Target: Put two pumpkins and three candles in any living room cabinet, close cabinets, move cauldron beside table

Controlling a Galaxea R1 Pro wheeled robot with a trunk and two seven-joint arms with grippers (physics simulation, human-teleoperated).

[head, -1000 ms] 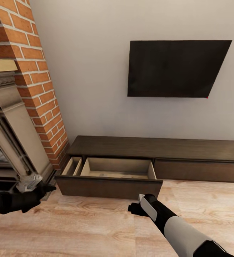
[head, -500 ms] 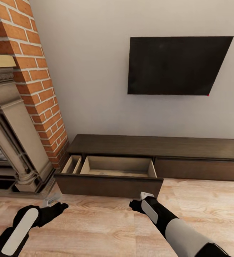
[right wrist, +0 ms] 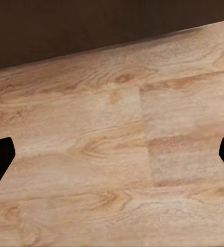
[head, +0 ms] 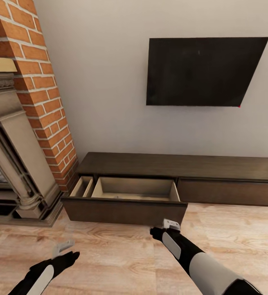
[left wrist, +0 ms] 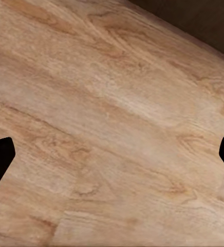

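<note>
The cabinet (head: 183, 168) is seen low along the white wall below the TV (head: 203, 71), with the fireplace (head: 15, 155) at its left end. Its left drawer (head: 125, 205) is pulled out over the floor (head: 121, 262); the pale interior looks bare, though small items cannot be ruled out. The right drawer front (head: 228, 193) is shut.

The left claw (head: 64, 250) is held low over the floor, well apart from the drawer; in the left wrist view its fingertips (left wrist: 0, 160) are spread wide with only planks between, so nothing is gripped. The right claw (head: 168, 226) is held just beside the drawer's front panel; its fingertips (right wrist: 0, 159) are likewise parted and empty, with the dark panel (right wrist: 91, 25) ahead.

Judged handling: the drawer front is stiff, plain wood with no handle, so it is probably best pushed flat at mid-panel to close, or hooked over the top edge to pull. A push at one end could rack it. Likely light when unloaded, sliding freely.
</note>
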